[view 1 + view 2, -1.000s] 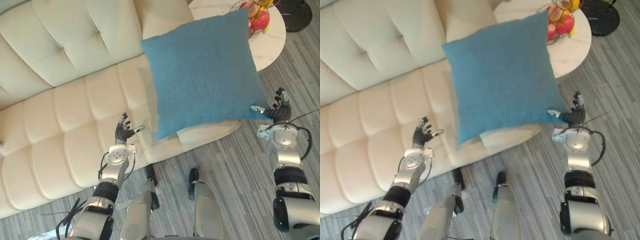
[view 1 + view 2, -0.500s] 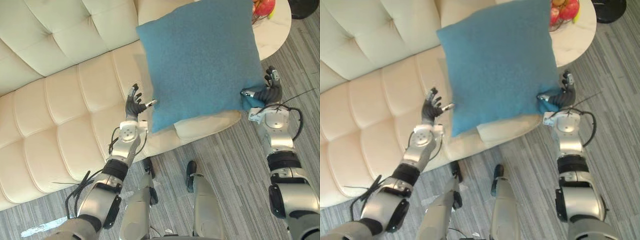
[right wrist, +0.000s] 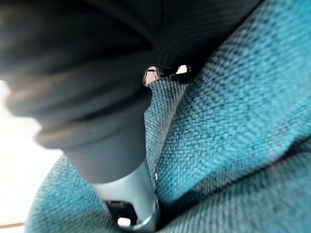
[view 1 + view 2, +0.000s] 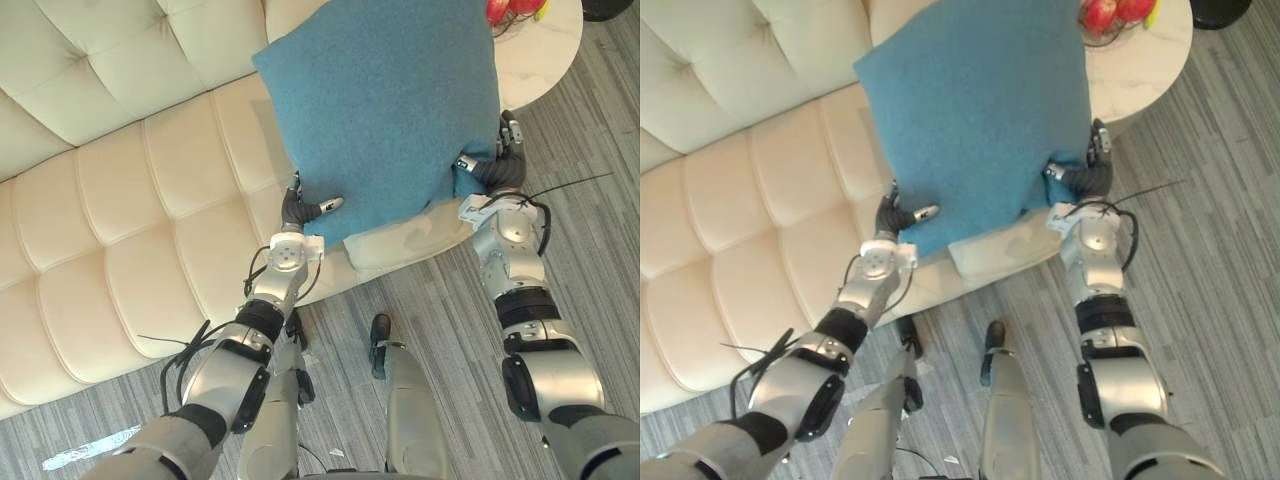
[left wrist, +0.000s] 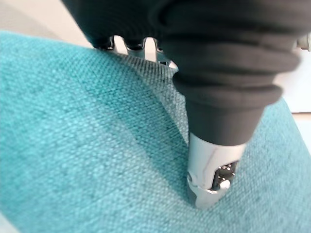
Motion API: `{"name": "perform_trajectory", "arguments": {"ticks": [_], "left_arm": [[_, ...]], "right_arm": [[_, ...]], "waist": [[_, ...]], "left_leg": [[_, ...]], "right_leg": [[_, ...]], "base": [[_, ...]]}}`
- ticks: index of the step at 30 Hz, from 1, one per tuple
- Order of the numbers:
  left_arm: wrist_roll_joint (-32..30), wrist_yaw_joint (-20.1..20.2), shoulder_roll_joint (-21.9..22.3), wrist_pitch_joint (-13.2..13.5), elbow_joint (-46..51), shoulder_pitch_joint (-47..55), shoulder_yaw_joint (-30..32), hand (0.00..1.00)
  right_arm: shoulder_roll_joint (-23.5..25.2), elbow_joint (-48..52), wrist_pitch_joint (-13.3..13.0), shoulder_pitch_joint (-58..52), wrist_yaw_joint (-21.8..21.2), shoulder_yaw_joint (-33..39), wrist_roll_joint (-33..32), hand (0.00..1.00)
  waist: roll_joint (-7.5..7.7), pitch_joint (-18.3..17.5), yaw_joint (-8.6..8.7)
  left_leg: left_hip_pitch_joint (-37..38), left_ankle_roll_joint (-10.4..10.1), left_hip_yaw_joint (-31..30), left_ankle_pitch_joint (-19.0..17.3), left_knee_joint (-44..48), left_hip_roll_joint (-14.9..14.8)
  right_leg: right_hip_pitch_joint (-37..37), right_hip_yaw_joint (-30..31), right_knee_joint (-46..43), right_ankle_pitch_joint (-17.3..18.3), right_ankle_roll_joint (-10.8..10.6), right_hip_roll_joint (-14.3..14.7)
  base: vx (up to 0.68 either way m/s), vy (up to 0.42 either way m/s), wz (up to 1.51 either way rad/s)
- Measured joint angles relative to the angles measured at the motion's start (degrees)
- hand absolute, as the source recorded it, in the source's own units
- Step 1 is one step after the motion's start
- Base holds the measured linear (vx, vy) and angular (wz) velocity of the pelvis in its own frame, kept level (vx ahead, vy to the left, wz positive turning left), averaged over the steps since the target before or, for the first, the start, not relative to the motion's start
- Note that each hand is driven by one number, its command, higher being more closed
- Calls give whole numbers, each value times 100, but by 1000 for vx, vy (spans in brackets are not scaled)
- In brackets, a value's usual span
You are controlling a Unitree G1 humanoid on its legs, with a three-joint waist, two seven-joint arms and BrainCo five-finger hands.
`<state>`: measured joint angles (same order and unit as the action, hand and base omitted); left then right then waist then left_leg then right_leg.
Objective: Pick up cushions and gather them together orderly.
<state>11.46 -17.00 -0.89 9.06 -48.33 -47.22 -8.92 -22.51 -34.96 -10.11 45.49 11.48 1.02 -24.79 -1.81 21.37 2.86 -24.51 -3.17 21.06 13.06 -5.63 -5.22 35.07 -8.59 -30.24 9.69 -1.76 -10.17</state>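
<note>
A large blue cushion (image 4: 380, 100) stands tilted over the right end of the cream sofa (image 4: 120, 230). My left hand (image 4: 295, 212) is at its lower left corner, thumb (image 5: 214, 165) lying on the blue cloth (image 5: 73, 145) and fingers behind the edge. My right hand (image 4: 495, 172) is at the lower right corner, thumb (image 3: 131, 204) pressed into a fold of the fabric (image 3: 233, 121). The front end of the sofa's cream armrest shows under the blue cushion's lower edge.
A round white table (image 4: 545, 60) with a wire basket of fruit (image 4: 510, 8) stands just past the sofa's right end. Grey striped floor (image 4: 590, 230) runs along the sofa's front.
Both hands have closed in on the blue cushion's lower corners. The left hand moved from the seat front to the left corner. The right thumb presses on the right corner.
</note>
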Motion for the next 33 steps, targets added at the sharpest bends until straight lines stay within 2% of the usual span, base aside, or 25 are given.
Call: {"name": "perform_trajectory", "arguments": {"ticks": [5, 12, 18, 22, 28, 30, 33], "left_arm": [[114, -213, -8, -47, 278, -27, 58, 100], [664, -500, -8, -60, 952, 38, -94, 100], [898, -682, -9, -50, 2123, 717, -455, 100], [902, -688, 2, -46, 2876, 1391, -638, 100], [906, -672, -15, 108, 4014, 2363, -981, 100], [913, -637, -62, 150, 4139, 2726, -1163, 100], [1069, -482, -218, 153, 4348, 3458, -1410, 100]], "right_arm": [[-29, 1122, 2, -43, 24, -116, -6, 100], [43, 1416, -83, -109, 104, -273, 12, 100], [254, 2359, -176, -1221, 339, -265, 11, 100], [691, 3208, -339, -2377, 381, -144, 11, 100], [1337, 3910, -653, -3661, 381, -96, 9, 100], [1458, 3909, -652, -3946, 380, -80, 11, 100], [1596, 3902, -589, -4443, 311, -81, 48, 100]], "waist": [[47, 122, -28], [75, 210, -75], [126, 240, -162], [142, 239, -190], [281, 117, -170], [314, -1, -144], [354, -389, -140]], "left_leg": [[-176, -14, 140, -11, 203, -124], [-95, 31, 102, -71, 478, -174], [258, -44, 12, -323, 740, -222], [481, -96, -39, -616, 1042, -272], [730, -39, -99, -798, 1189, -225], [835, -27, -127, -809, 1187, -195], [961, 16, -151, -841, 1181, -159]], "right_leg": [[113, 20, 13, -31, 43, 78], [-160, 4, 9, -30, 43, 81], [-704, -6, 70, 33, -16, 92], [-1101, -46, 103, 78, -76, 85], [-1577, -46, 400, 139, -133, 73], [-1746, -76, 498, 137, -136, 60], [-1964, -105, 683, 127, -158, 58]], "base": [[9, -67, -5], [45, -53, 8], [43, -36, 5], [51, -19, 2], [22, 8, 2], [58, 25, 8], [98, 23, 5]]}}
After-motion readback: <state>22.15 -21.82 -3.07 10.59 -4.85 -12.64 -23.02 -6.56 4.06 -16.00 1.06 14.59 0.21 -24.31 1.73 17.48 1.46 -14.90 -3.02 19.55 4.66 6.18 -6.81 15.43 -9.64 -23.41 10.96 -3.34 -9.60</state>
